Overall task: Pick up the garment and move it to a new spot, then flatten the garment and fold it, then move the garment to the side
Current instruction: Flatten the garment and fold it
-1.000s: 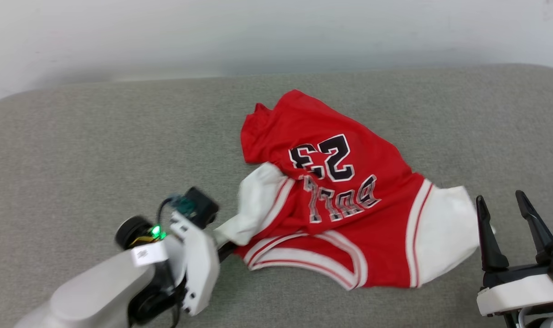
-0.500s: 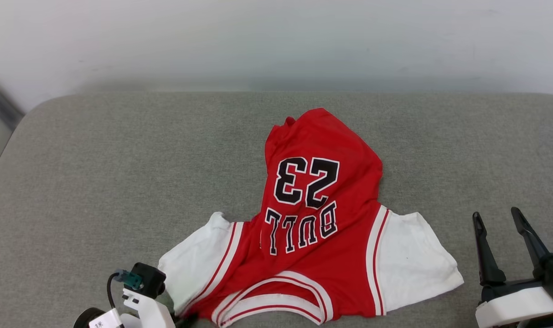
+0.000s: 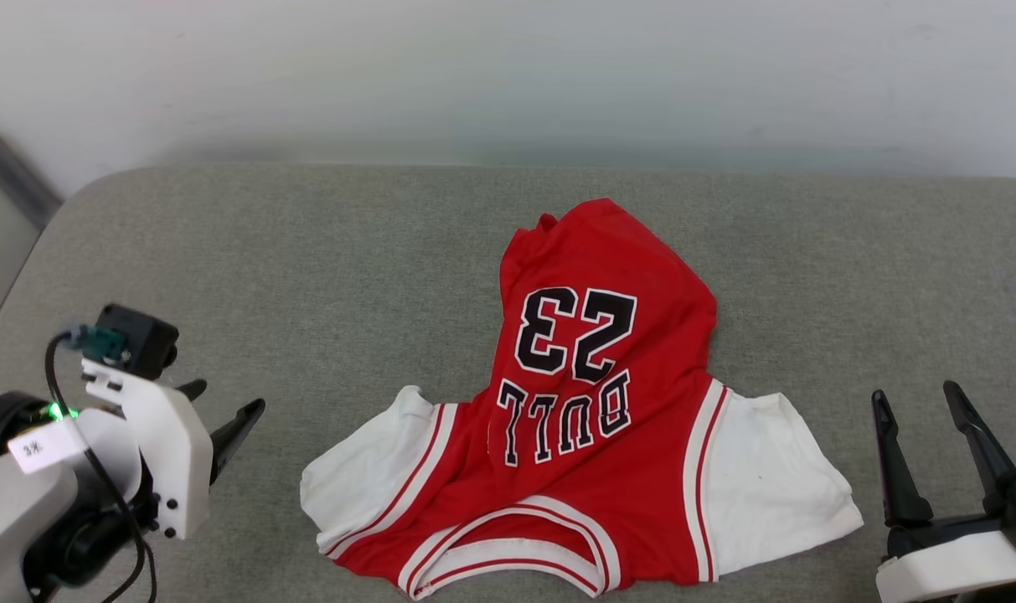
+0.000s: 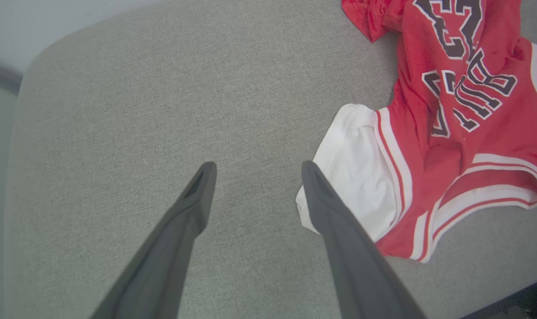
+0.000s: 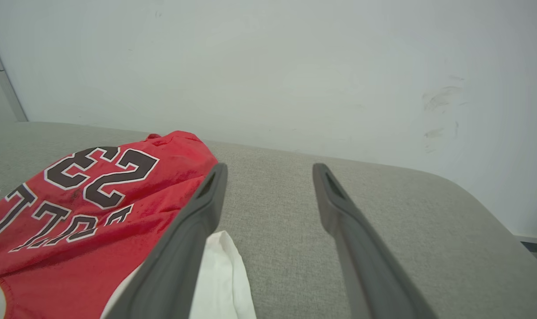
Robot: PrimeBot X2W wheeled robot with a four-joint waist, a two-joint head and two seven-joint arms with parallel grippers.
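Sprawling crumpled garment [image 3: 642,502] on woven grey cushion [image 3: 306,251]

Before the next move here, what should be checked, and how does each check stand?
1. The left gripper is open and clear of the jersey: ok.
2. The right gripper is open and empty: ok.
3. Jersey wholly on the pad: ok.
4. Jersey lying flat: not ok, its body is bunched narrow.
5. The left sleeve and right sleeve are exposed for a grasp: ok.
6. The hem corners can be found: cannot tell, the far end is crumpled.
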